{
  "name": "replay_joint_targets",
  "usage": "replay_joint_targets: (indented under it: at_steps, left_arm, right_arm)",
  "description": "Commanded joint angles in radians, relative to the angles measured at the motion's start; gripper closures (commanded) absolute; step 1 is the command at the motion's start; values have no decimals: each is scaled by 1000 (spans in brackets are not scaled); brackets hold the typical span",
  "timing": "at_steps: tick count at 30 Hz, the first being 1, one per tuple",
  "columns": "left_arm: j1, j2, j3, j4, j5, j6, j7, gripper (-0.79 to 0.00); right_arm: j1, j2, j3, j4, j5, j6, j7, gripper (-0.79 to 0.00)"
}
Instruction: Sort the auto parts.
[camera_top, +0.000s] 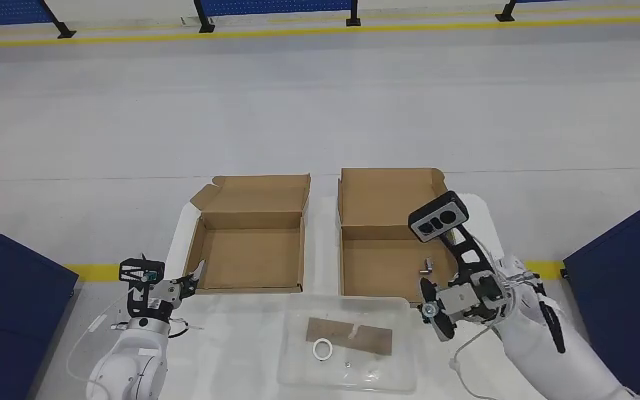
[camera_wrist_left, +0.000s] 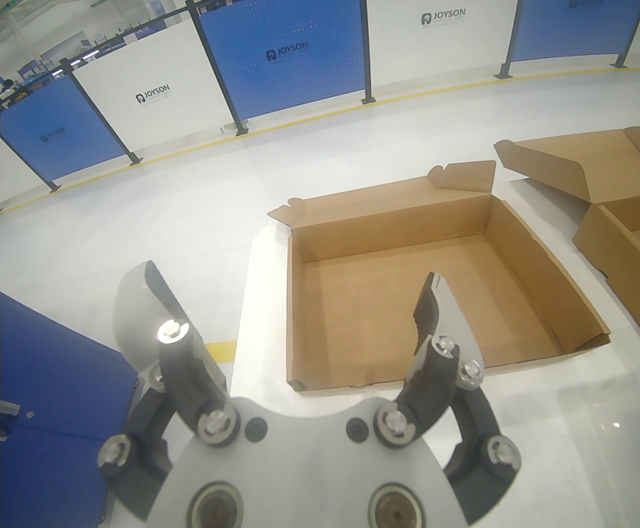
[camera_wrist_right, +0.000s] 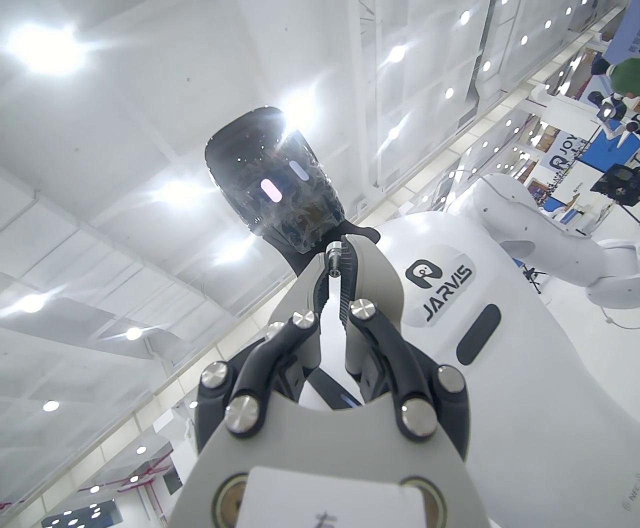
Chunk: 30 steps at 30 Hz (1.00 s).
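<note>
Two open cardboard boxes sat side by side on the counter (camera_top: 240, 340): the left box (camera_top: 250, 258) and the right box (camera_top: 380, 262), which had a small metal part (camera_top: 424, 267) in it. Before them, a plastic tray (camera_top: 290, 345) held a cardboard strip (camera_top: 348, 336) and a ring (camera_top: 322, 349). The left gripper (camera_top: 190, 280) stood by the left box's near left corner. The right gripper (camera_top: 430, 311), with a threaded part (camera_wrist_right: 334, 257) between its fingers, hung at the tray's right edge.

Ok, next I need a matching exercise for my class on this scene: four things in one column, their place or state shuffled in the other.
Things
1. left end effector
2. right end effector
3. white ring
4. right-hand cardboard box

Places or states
A. lying in the clear tray
B. open, holding nothing
C. shut on a small metal part
D. has a small metal piece on its floor

Pairs: 1-B, 2-C, 3-A, 4-D
</note>
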Motion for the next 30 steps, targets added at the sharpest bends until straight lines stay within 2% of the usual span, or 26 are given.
replay_joint_targets:
  at_steps: [1, 17, 30]
  left_arm:
    - [0, 0, 0, 0, 0, 0, 0, -785]
    - [0, 0, 0, 0, 0, 0, 0, -785]
    - [0, 0, 0, 0, 0, 0, 0, -785]
  right_arm:
    - [-9, -5, 0, 4, 15, 7, -10, 0]
    - [-70, -55, -12, 13, 237, 41, -19, 0]
    - [-85, -97, -27, 9, 333, 88, 11, 0]
